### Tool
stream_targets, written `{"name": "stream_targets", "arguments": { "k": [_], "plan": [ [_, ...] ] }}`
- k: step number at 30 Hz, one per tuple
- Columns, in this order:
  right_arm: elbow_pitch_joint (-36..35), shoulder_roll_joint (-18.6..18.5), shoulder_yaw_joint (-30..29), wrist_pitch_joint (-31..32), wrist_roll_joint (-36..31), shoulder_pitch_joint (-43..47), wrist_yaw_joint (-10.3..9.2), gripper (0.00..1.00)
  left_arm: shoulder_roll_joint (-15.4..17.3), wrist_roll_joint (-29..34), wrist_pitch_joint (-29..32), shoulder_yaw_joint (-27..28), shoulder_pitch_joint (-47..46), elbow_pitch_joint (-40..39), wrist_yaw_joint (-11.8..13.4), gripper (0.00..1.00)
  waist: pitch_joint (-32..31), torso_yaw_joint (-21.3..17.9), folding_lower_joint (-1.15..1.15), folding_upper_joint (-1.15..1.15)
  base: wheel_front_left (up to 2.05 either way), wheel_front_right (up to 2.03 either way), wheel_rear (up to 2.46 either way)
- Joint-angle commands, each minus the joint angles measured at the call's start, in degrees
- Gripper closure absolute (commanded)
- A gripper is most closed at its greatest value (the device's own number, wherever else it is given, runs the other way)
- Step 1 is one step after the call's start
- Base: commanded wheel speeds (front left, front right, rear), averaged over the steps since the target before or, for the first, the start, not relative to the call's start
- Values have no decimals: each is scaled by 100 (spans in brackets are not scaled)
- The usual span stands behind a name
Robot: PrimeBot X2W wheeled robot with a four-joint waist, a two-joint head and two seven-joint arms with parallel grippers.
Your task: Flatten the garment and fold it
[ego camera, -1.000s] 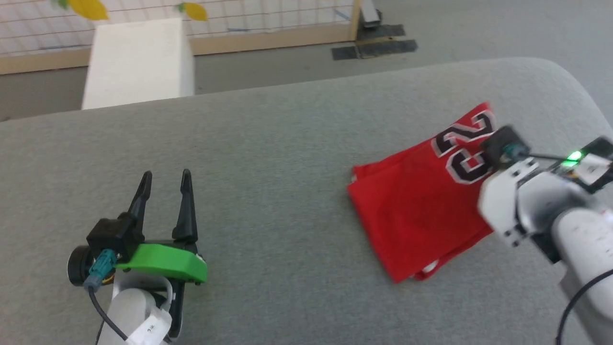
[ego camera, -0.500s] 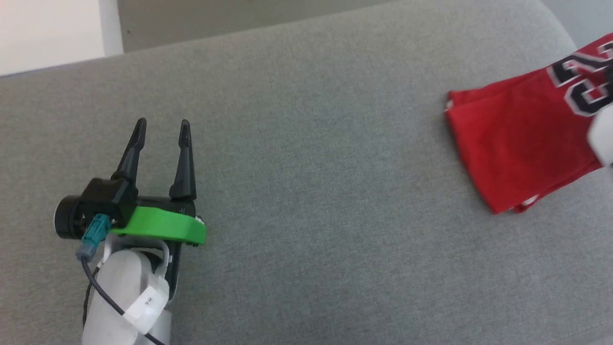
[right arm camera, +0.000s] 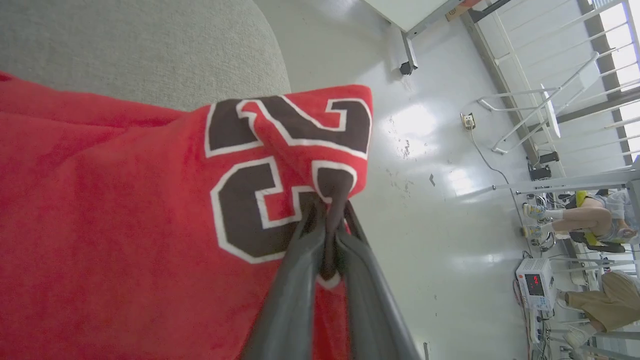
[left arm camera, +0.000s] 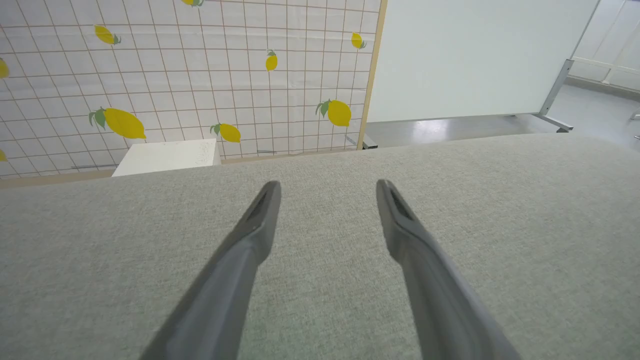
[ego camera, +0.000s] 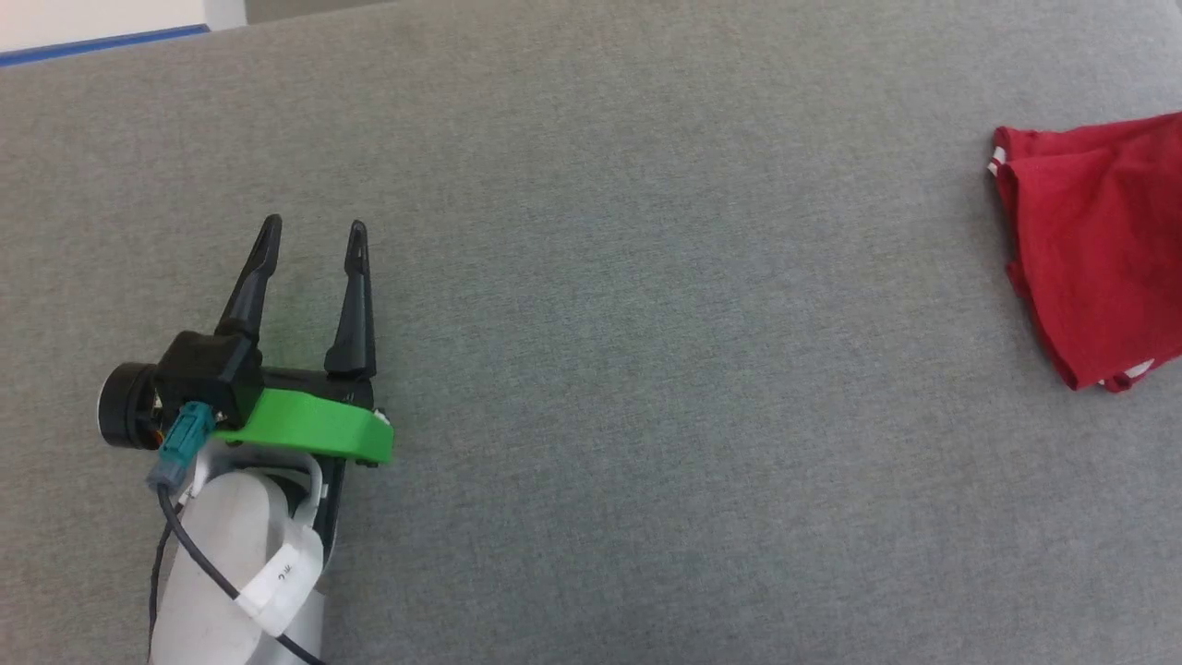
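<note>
The garment (ego camera: 1099, 240), a red jersey folded into a compact stack, lies at the far right of the grey table (ego camera: 646, 369) and is cut off by the head view's right edge. In the right wrist view the garment (right arm camera: 100, 210) shows its black, white-outlined "23". My right gripper (right arm camera: 330, 210) is shut on a pinch of the garment at the number's edge. At the table's lower left, my left gripper (ego camera: 312, 235) hovers open with nothing between its fingers, far from the garment. The left wrist view shows the same left gripper (left arm camera: 327, 187) over bare fabric.
A white box (left arm camera: 167, 156) stands beyond the table's far edge, in front of a lemon-patterned screen (left arm camera: 175, 75). A white board (left arm camera: 475, 55) is at the back right. In the right wrist view, the table's rounded corner (right arm camera: 270, 60) drops to a glossy floor, and seated people's legs (right arm camera: 580, 217) are at the right.
The head camera has tilted down, the right gripper has pulled the garment to the picture's right edge and the right arm has left the head view. The left gripper stays open but has moved lower.
</note>
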Motion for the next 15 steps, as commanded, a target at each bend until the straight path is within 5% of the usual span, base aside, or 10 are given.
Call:
{"name": "stream_targets", "arguments": {
  "k": [1,8,15],
  "plan": [
    [97,110,-318,-44,-218,73,-11,0,-16,-58,-22,-25,-34,51,16,0,-210,93,-1,0,0,0,0],
    [145,511,-1174,-167,-344,519,-11,0,-124,-208,-25,-57,257,323,21,0,-1005,200,-1,0,0,0,0],
    [-255,850,-1292,-893,343,1122,-11,0,-248,-358,-26,-85,704,518,40,0,-1776,380,-1,0,0,0,0]
  ]
}}
